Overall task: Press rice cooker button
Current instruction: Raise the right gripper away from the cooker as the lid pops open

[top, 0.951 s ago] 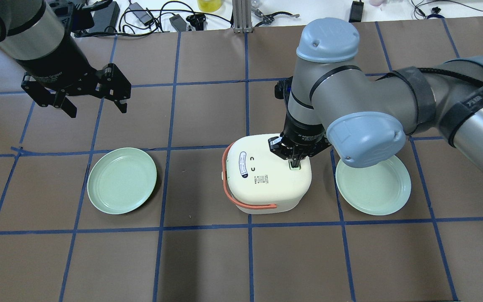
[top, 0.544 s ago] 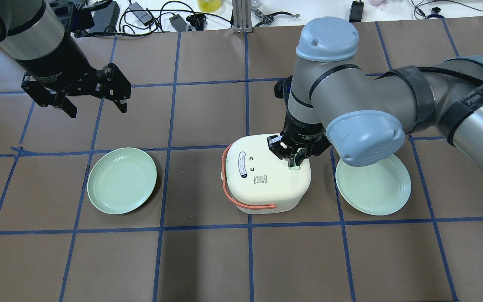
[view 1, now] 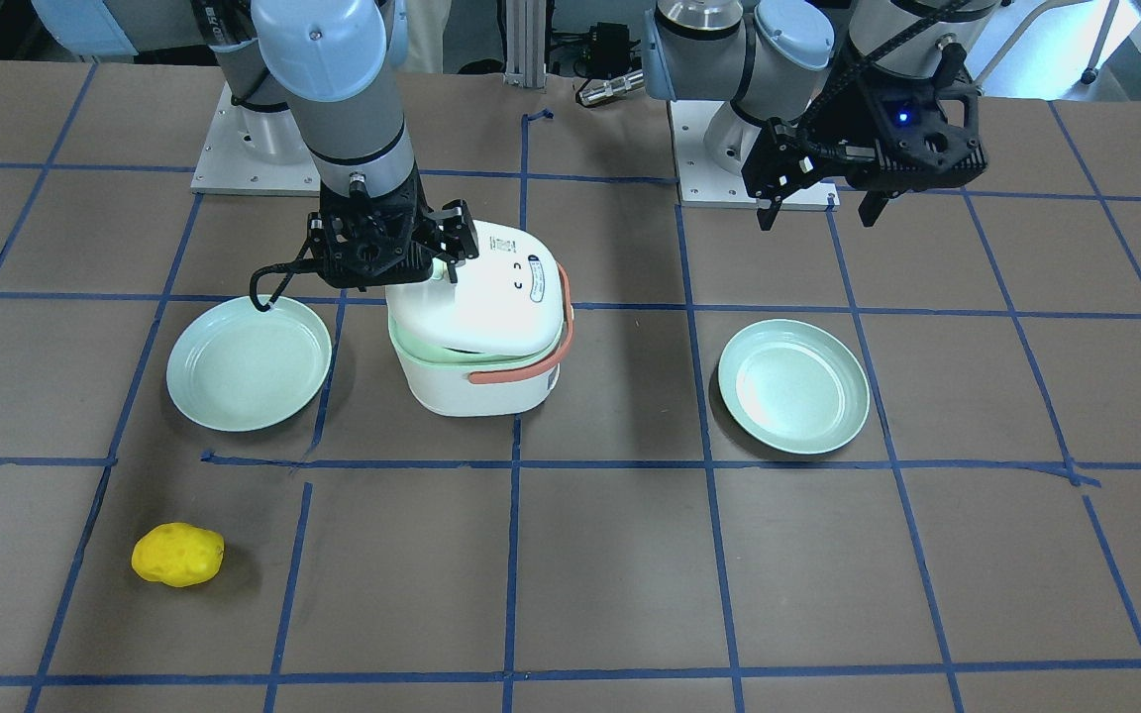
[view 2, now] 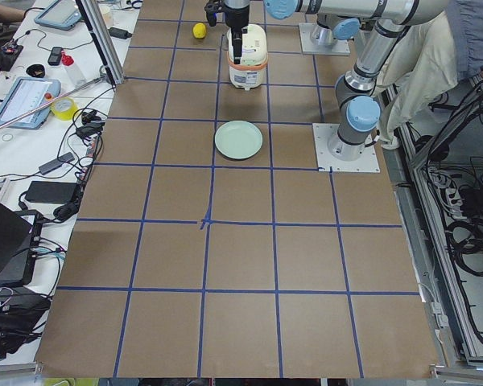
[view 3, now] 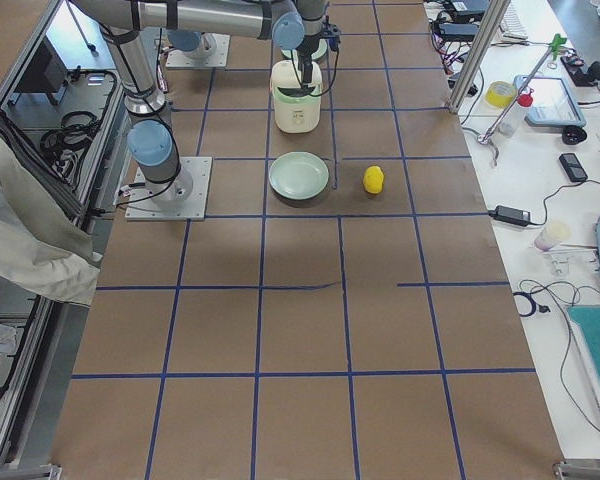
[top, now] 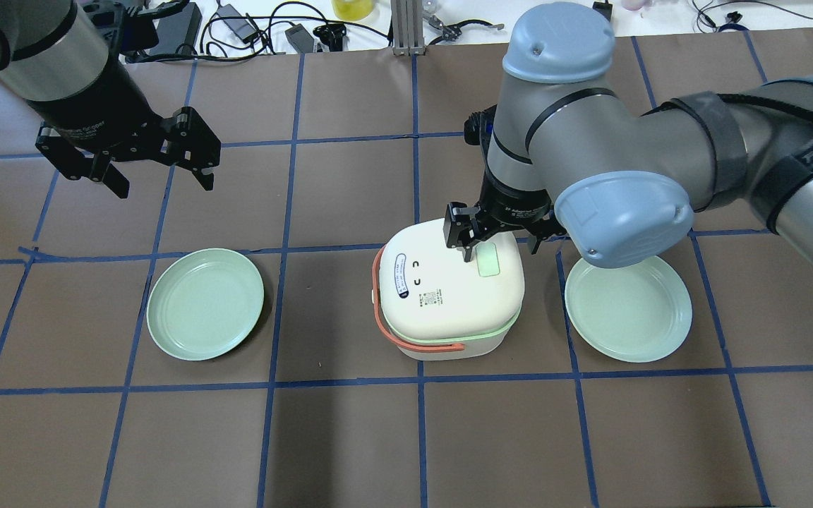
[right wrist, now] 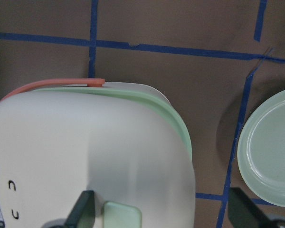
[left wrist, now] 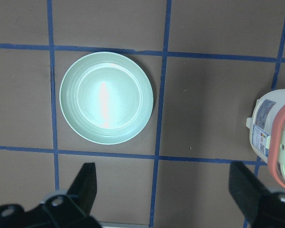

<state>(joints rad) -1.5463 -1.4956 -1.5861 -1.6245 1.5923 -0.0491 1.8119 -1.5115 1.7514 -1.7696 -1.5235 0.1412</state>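
Beneath right hand (top: 500, 250): button (top: 489, 262), directly under its spread-open jaws.
Left hand (top: 165, 185): open, well apart.
Nearer arm: right.

Grey arms (top: 590, 148) (pale-blue caps (top: 618, 219)); black grippers (top: 166, 188).
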